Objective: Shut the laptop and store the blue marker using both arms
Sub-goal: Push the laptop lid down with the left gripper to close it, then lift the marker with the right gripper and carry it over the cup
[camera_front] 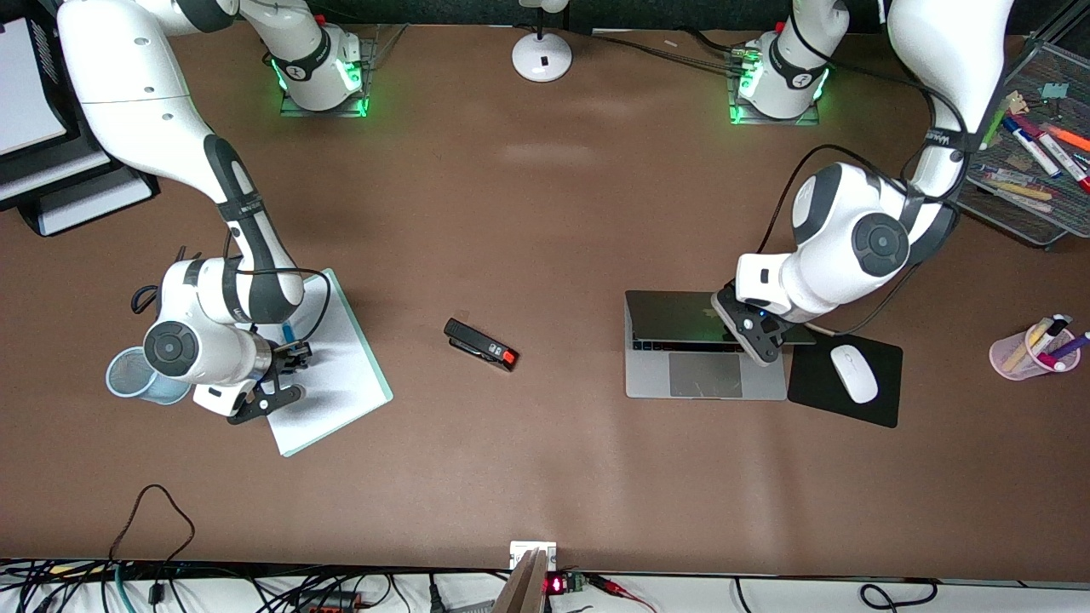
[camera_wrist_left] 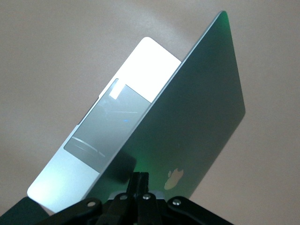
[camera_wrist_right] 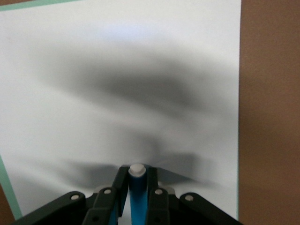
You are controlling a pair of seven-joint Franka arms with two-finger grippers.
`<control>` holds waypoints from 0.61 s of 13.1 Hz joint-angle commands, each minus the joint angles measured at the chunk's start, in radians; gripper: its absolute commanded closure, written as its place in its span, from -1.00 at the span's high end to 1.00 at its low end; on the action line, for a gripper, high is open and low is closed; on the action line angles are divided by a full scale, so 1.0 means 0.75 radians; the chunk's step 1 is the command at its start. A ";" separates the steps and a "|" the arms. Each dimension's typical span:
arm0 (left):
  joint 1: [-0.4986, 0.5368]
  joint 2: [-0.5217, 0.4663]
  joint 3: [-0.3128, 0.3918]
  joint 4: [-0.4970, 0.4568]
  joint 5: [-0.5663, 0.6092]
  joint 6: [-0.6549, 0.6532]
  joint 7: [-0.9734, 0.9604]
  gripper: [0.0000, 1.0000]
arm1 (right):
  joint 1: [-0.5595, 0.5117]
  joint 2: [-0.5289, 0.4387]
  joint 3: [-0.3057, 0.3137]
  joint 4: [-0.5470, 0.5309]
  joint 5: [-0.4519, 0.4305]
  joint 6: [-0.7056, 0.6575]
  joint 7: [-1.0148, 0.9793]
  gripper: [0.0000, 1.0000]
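The laptop [camera_front: 705, 375] lies toward the left arm's end of the table, its lid partly lowered over the keyboard. The left wrist view shows the lid [camera_wrist_left: 197, 126] tilted over the base, apple logo facing me. My left gripper [camera_front: 765, 349] is shut and empty, its fingertips [camera_wrist_left: 141, 179] against the outside of the lid near the logo. My right gripper [camera_front: 292, 351] is closing around the blue marker [camera_front: 288, 330] a little above a white notepad [camera_front: 336, 375]. The marker's pale end [camera_wrist_right: 137, 169] sticks out between the fingers.
A light-blue mesh cup [camera_front: 136, 376] stands beside the notepad, under the right arm's wrist. A black stapler [camera_front: 481, 343] lies mid-table. A black mouse pad [camera_front: 881, 400] with a white mouse [camera_front: 854, 373] lies beside the laptop. A pink pen cup [camera_front: 1032, 351] and a mesh tray [camera_front: 1022, 209] stand at the left arm's end.
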 commanded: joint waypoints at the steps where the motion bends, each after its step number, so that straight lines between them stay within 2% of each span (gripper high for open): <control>1: 0.001 0.083 -0.003 0.061 0.028 0.016 -0.033 -1.00 | -0.001 0.000 0.006 0.002 -0.012 0.005 -0.016 -0.65; 8: -0.017 0.197 0.011 0.128 0.030 0.014 -0.563 -1.00 | 0.032 -0.061 0.010 0.053 -0.016 -0.007 -0.027 -0.96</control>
